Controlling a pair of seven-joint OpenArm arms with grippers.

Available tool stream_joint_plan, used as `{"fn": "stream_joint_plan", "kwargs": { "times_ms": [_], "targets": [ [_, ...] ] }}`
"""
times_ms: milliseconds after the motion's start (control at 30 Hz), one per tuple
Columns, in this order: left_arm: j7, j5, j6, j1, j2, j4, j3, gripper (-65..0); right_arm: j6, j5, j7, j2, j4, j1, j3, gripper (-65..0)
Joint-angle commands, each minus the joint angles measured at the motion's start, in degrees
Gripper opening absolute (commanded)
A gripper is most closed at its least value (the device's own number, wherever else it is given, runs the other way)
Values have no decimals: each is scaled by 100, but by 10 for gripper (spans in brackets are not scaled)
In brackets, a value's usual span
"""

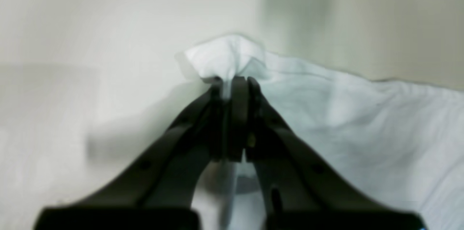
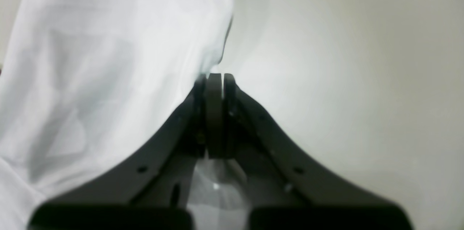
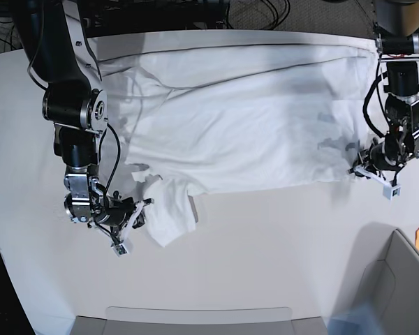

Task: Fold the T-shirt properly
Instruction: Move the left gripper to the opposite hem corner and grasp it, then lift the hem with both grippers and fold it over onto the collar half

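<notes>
The plain white thin-fabric T-shirt (image 3: 244,115) is covering most of the far half of the smooth white tabletop (image 3: 265,251), leaving a wide bare strip open across the near side. At the near right, a grey open-topped bin (image 3: 398,286) is standing in the way. Dark cables (image 3: 195,10) are lining the far edge. Both black arms are occupying the left and right margins.
</notes>
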Motion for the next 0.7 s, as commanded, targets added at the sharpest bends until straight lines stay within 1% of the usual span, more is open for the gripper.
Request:
{"fn": "stream_joint_plan", "kwargs": {
  "times_ms": [0,67,200,300,433,667],
  "targets": [
    [50,49,8,-78,-106,208,-214,-650,-6,81,141,24,357,228,12,-650],
    [102,49,8,-51,-97,560,-434,-650,11,90,114,15,797,79,4,-650],
    [674,49,8,107,-88,1140,-750,-650,29,90,97,15,1579,-229,-23,-650],
    [911,49,8,133,-79,1422,-909,-650,38,90,-202,15,2045,-458,-23,-650],
    [1078,49,8,441,-79,1694,-1146,-650,38,99,-492,15,2880,-915,4,-650],
    [1263,49,8,968,-71,2380,-1392,-650,38,99,-492,15,4296,-1829,12,-650]
  ]
}}
